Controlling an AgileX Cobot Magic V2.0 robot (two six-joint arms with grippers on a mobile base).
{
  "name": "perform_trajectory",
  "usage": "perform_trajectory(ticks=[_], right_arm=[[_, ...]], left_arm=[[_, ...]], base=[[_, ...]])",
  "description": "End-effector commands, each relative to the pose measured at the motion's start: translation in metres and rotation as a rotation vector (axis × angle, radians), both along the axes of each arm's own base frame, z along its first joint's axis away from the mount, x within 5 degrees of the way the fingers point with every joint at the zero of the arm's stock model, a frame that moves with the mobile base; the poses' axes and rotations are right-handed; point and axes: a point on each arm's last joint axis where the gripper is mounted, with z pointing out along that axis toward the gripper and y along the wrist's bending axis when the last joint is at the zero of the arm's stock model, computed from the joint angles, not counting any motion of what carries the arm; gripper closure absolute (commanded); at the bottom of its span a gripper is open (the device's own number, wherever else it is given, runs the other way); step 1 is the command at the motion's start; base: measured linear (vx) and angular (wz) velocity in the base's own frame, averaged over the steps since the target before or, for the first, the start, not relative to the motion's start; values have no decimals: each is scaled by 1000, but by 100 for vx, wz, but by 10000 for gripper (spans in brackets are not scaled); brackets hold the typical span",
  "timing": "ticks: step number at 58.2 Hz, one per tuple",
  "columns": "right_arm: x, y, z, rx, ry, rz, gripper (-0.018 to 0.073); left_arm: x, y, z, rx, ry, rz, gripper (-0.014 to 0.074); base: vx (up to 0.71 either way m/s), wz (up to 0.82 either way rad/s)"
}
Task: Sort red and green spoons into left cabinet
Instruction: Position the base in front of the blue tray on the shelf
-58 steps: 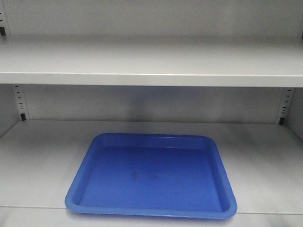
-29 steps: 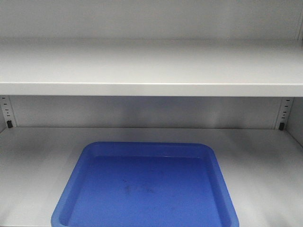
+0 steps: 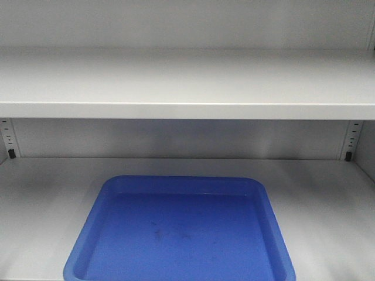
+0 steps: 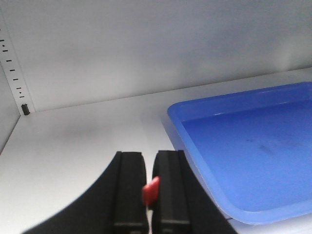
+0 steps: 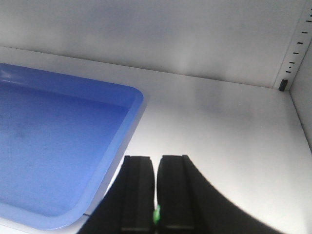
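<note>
The left gripper [image 4: 149, 160] hangs over the lower shelf [image 4: 73, 146] of the left cabinet [image 3: 187, 82], jaws pinched narrow on the red spoon [image 4: 150, 190], only a small red piece of it showing between the black fingers. A slotted strip [image 4: 12, 73] stands ahead to its left, and the blue tray [image 4: 171, 116] lies just to its right. The right gripper [image 5: 156, 165] is nipped close on the green spoon [image 5: 156, 214], a green sliver in the gap, with the tray's rim just to its left.

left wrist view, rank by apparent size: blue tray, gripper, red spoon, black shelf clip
1. blue tray
2. left gripper, enlarged by nearness
3. red spoon, only a bit showing
4. black shelf clip
</note>
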Motion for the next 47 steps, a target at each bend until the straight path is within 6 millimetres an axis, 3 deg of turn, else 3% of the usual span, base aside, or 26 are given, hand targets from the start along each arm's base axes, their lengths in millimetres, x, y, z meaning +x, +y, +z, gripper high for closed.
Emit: perform_trajectory(ticks=[1,22,34,41,47], right_arm=[[1,-1,17,13,-105,-10,562],[2,2,16,85,-86,-3,562],[32,12,2,241,20,9,562],[51,18,-4,269,32,39,562],[63,27,-9,286,45,98,562]], left_arm=[[1,3,16,-36,-98,33,600],[1,4,19,-47,-125,46,600],[19,-1,11,-255,-12,40,600],[33,-6,4,-279,63,26,600],[43,-12,13,-253,77,-28,600]], base=[[0,0],[0,0],[0,0],[0,0],[0,0]])
